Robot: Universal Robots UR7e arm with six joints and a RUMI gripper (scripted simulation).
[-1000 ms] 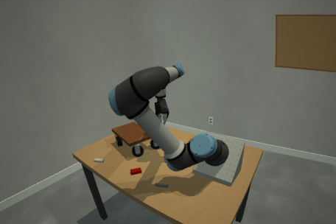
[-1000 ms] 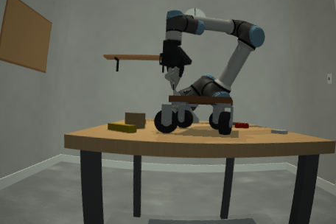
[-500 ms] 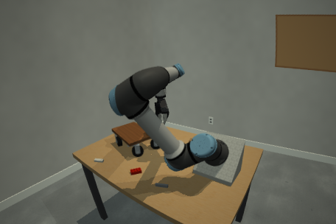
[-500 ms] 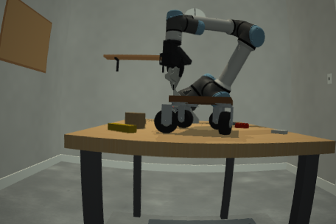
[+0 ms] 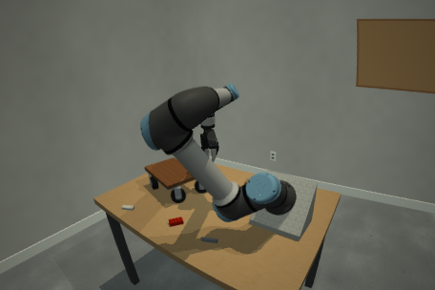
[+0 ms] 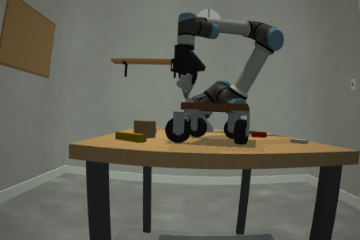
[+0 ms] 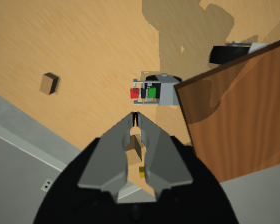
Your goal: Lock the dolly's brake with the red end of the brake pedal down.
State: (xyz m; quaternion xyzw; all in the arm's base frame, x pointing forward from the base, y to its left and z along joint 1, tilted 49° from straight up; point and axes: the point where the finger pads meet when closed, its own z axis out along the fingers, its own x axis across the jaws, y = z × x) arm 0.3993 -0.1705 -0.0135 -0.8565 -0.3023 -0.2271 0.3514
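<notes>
The dolly (image 6: 215, 106) has a brown wooden deck and black caster wheels; it stands on the table on its wheels and also shows in the top view (image 5: 168, 172). Its brake pedal (image 7: 143, 93) shows in the wrist view beside the deck's edge, with a red end on the left and a green end on the right. My gripper (image 7: 135, 113) is shut and empty, pointing down a little above the pedal. It hangs above the dolly's left end in the exterior view (image 6: 185, 88) and shows behind the arm in the top view (image 5: 211, 154).
A brown block (image 6: 144, 127) and a yellow bar (image 6: 130, 136) lie left of the dolly. A red brick (image 5: 176, 221), a grey piece (image 5: 209, 239) and a white piece (image 5: 127, 207) lie on the table. The arm's grey base block (image 5: 287, 204) is at the right.
</notes>
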